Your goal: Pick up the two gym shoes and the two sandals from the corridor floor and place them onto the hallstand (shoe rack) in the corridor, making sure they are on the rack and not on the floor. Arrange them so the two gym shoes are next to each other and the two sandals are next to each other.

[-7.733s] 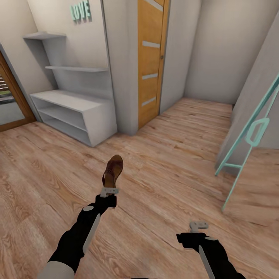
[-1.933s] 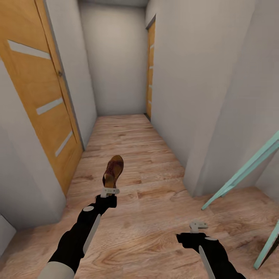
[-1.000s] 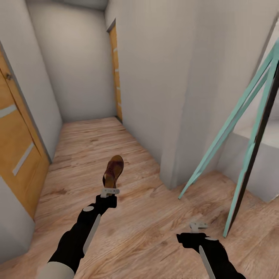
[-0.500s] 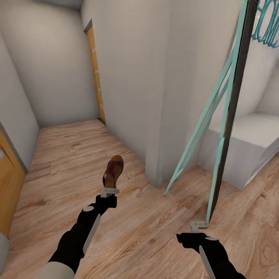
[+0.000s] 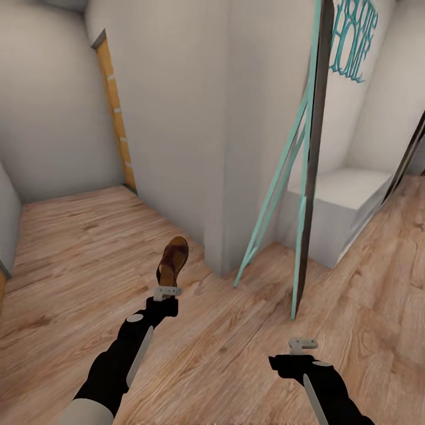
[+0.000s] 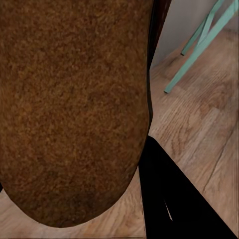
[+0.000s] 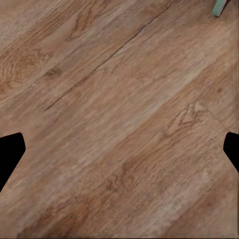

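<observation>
One brown sandal (image 5: 172, 262) stands upright, toe up, in my left gripper (image 5: 167, 291), which is shut on its heel end above the wooden floor. In the left wrist view its brown sole (image 6: 74, 109) sits close to the camera, beside one dark finger (image 6: 174, 199). My right gripper (image 5: 303, 344) hangs open and empty over bare floor at the lower right, and its fingertips (image 7: 9, 154) stand far apart in the right wrist view. The gym shoes, the other sandal and the hallstand are out of view.
A teal-framed leaning stand (image 5: 310, 147) rests against a wall corner (image 5: 218, 147) just ahead to the right. Behind it is a low white unit (image 5: 348, 200) under teal wall lettering (image 5: 353, 41). An orange door (image 5: 115, 118) is at the back left.
The whole view has swung to the right: the shelf unit and doors slid off to the left, and the teal stand and white unit came in. Both arms keep their pose, with the sandal still held.
</observation>
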Controlling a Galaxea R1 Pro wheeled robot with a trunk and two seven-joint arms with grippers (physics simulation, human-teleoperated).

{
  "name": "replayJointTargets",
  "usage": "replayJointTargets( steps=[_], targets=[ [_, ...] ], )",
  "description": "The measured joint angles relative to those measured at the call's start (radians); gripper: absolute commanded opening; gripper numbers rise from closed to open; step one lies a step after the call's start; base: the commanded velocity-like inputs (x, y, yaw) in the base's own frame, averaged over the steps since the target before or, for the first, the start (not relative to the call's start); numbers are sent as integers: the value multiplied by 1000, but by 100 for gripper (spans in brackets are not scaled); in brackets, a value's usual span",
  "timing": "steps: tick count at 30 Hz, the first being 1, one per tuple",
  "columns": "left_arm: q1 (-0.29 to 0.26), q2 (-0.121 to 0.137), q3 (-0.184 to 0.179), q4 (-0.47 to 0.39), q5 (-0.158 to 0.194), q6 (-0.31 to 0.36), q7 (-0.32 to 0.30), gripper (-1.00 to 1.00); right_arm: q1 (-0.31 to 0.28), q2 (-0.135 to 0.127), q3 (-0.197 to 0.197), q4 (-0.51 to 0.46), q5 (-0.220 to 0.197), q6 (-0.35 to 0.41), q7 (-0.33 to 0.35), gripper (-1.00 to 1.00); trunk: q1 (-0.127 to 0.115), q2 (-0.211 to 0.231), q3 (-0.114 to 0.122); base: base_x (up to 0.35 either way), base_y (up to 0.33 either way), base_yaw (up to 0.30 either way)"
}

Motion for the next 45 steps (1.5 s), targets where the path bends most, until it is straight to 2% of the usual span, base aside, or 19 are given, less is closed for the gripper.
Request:
replayJointTargets(
  steps=[34,36,38,39,40,43,45],
  targets=[
    [2,0,-5,0,0,-3,-3,-100,0,0,0,0,0,0,0,100,0,0,20,-4,4,-291],
    [3,0,-36,0,1,-5,-5,-100,0,0,0,0,0,0,0,100,0,0,21,0,0,-291],
    [3,0,-86,0,3,-5,-9,-100,0,0,0,0,0,0,0,100,0,0,22,0,0,-291],
    [3,0,-127,0,7,-6,-15,-100,0,0,0,0,0,0,0,100,0,0,23,0,0,-291],
    [3,1,-152,0,3,-6,-17,-100,0,0,0,0,0,0,0,100,0,0,23,0,0,-291],
    [4,3,-276,1,6,-6,-29,-100,0,0,0,0,0,0,0,100,0,0,25,0,0,-291],
    [4,4,-315,1,4,-6,-32,-100,0,0,0,0,0,0,0,100,0,0,26,0,0,-291]
  ],
)
